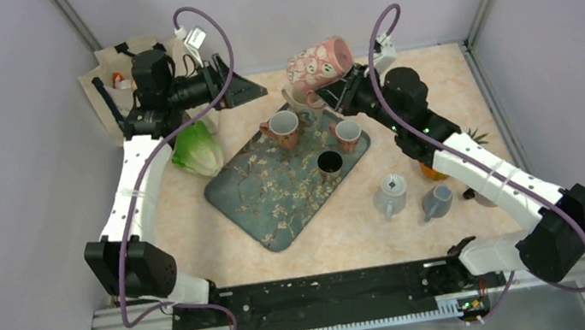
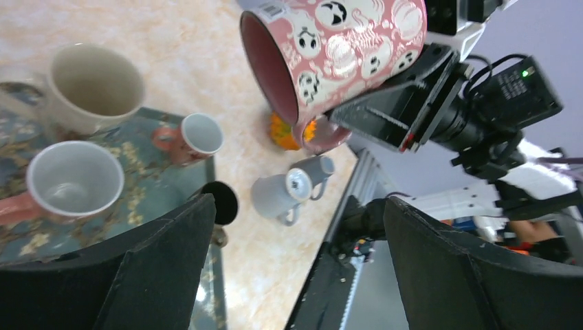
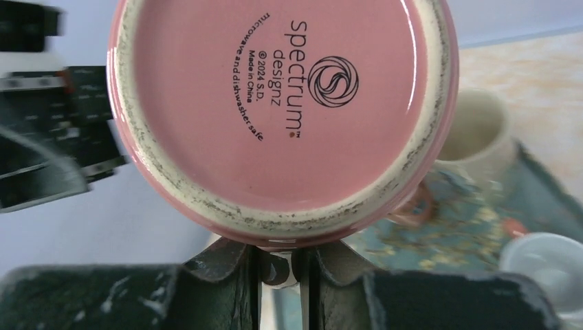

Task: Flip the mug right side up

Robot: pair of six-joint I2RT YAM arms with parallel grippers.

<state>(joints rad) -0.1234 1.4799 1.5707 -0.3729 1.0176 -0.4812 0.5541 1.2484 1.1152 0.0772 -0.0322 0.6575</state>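
Pink ghost-print mug point(image 1: 319, 61) is off the table, in the air over the far edge of the tray point(image 1: 278, 210). It is tipped on its side, mouth facing left and base toward the right. Handle clamped by the right gripper point(image 1: 331, 92), fingers nearly together. To the left, the left gripper point(image 1: 251, 90) hovers with fingers wide apart, holding nothing. Two grey cups point(image 1: 391, 194) sit right of the tray.

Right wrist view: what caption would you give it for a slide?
The right gripper holds a pink mug, its stamped base facing the camera, with a tray of cups beyond.
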